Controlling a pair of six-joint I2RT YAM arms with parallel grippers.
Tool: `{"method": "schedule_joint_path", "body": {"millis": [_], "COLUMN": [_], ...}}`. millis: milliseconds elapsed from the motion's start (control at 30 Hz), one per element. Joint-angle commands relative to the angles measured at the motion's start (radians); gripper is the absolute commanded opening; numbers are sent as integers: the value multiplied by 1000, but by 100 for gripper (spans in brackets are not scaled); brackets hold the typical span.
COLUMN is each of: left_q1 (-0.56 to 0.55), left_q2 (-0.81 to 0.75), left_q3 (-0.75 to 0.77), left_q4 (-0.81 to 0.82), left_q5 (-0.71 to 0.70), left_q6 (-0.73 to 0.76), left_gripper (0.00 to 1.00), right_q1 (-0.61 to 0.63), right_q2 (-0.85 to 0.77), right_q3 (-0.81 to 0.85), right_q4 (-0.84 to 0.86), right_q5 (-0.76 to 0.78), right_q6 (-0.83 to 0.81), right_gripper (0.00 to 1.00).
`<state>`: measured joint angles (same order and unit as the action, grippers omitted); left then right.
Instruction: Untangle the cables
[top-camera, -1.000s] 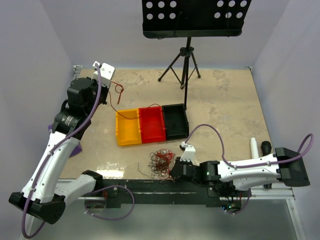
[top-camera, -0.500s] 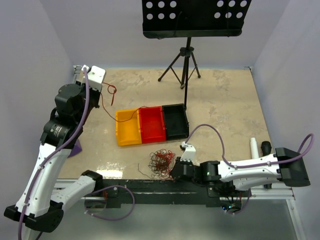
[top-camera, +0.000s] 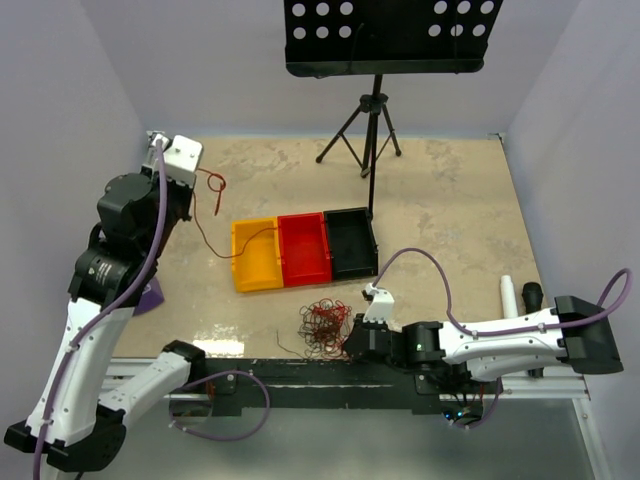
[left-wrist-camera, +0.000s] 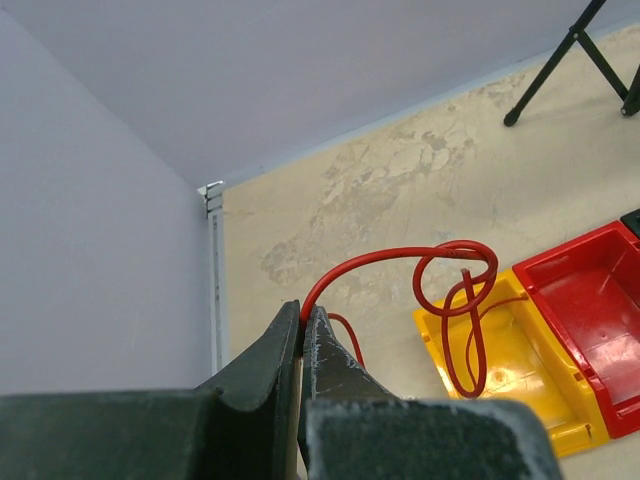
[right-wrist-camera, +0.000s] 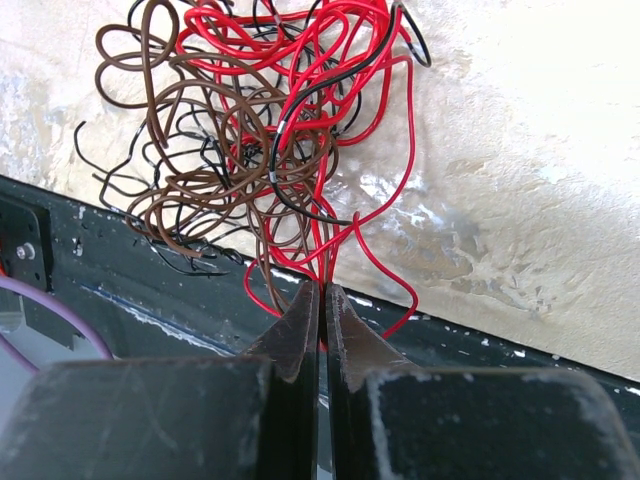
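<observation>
At 10 o'clock, left gripper (left-wrist-camera: 303, 322) pinched tight on one thin looped red wire (left-wrist-camera: 455, 250) strung toward 4 o'clock over the yellow plastic bin (top-camera: 255, 266); at 6 o'clock, right gripper (right-wrist-camera: 322, 296) closed on red strands of the curly red-and-brown wire tangle (right-wrist-camera: 232, 120).

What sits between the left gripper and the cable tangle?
In the top view, the yellow bin lies before the tangle; the left gripper's red wire trails across it.

cables (top-camera: 323, 328): red/brown/black curly tangle, table (top-camera: 450, 200) near edge | red wire (left-wrist-camera: 380, 255): single strand, looped, raised toward far-left corner
</observation>
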<state>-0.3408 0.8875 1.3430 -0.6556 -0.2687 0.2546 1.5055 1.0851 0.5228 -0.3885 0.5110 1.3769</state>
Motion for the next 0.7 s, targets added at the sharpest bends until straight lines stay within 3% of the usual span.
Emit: {"method": "schedule_joint_path", "body": {"millis": [0, 333, 500, 667], "left_q1": [2, 0, 0, 0], "left_q2": [40, 111, 125, 188], "left_q3": [-19, -90, -160, -223], "left_q4": [-1, 4, 82, 190], "left_q5": [31, 198, 255, 218], "left_q6": [-35, -170, -201, -196], "left_gripper": [0, 0, 0, 0], "right_q1": [5, 5, 5, 5], "right_q2": [-27, -14, -17, -28], "right_q3": [8, 19, 20, 22], "right_q4": [-29, -35, -38, -52], "right_q5": [46, 49, 46, 46], "right_q6": [34, 40, 40, 50], "right_gripper": [0, 0, 0, 0]}}
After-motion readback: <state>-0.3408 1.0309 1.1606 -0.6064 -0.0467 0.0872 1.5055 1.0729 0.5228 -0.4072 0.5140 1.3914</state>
